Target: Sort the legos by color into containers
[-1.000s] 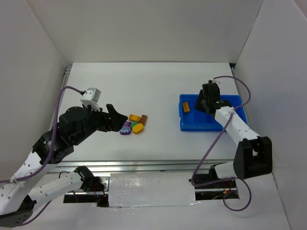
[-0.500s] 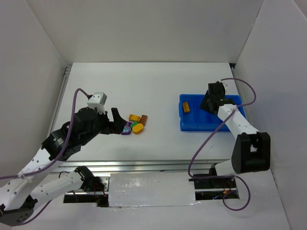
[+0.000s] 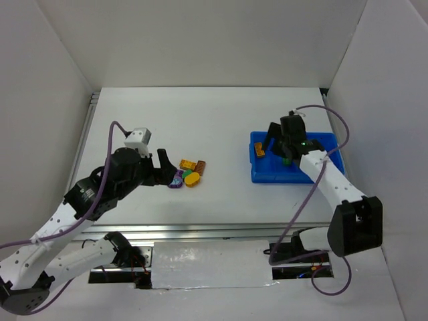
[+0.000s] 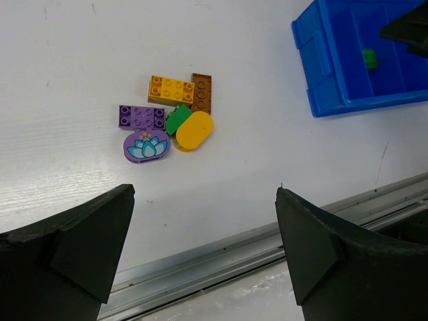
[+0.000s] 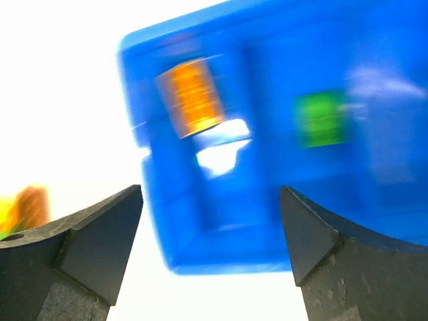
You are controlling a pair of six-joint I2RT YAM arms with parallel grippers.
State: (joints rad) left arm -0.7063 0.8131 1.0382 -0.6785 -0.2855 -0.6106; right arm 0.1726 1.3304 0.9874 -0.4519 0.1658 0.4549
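Legos (image 4: 175, 119) crisp from left wrist, tray (image 5: 207, 251) blurred — right wrist

This is a robotics lab bench boxed in as a test cell: a plain white table (image 3: 221, 120) is shut in by a bare white left panel (image 3: 40, 100), far panel (image 3: 200, 40) and right panel (image 3: 381, 87). An aluminium rail (image 3: 200, 232) runs along the near edge with a strip of silver tape (image 3: 207, 265) just nearer. The white and black left arm (image 3: 67, 214) and right arm (image 3: 331, 180) stand there, with purple cables (image 3: 293, 215) looping loose from them. On the table lie toy bricks (image 3: 188, 172) at the left and a blue tray (image 3: 267, 175) at the right.
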